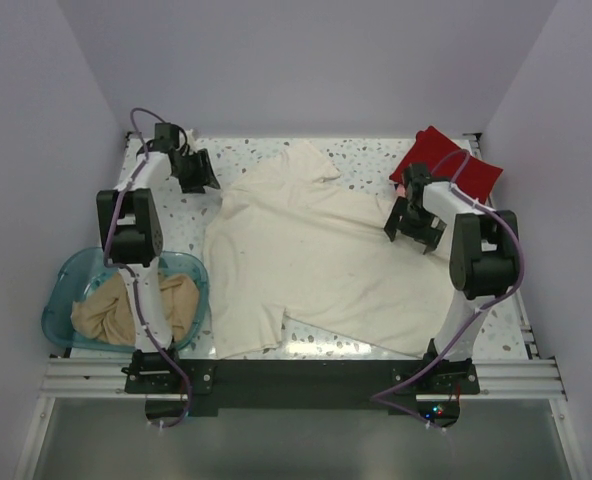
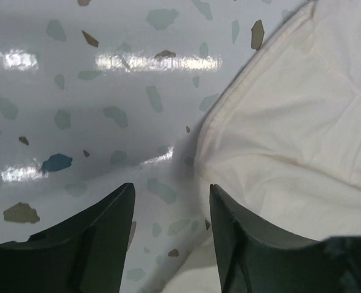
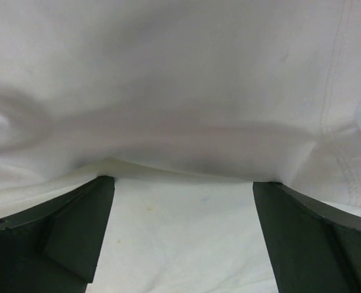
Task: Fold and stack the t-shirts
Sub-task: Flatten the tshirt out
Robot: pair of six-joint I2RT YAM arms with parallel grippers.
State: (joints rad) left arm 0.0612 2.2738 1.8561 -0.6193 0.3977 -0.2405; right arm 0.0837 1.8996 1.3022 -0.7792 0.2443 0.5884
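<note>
T-shirt [image 1: 316, 260] spread out, left fingers [image 2: 101, 244] parted

Cream-white t-shirt [image 1: 316, 250]; red t-shirt [image 1: 442, 160]; tan t-shirt [image 1: 106, 316]; blue tub [image 1: 60, 285]; speckled table [image 1: 361, 170]

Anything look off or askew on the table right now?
The cream-white shirt lies askew, rumpled beside the right tool. The red shirt seems to overhang the table at its far right corner. No damage or spills visible.

Left pincer [image 1: 202, 173] and right pincer [image 1: 404, 225] both point downward, jaws spread apart.
</note>
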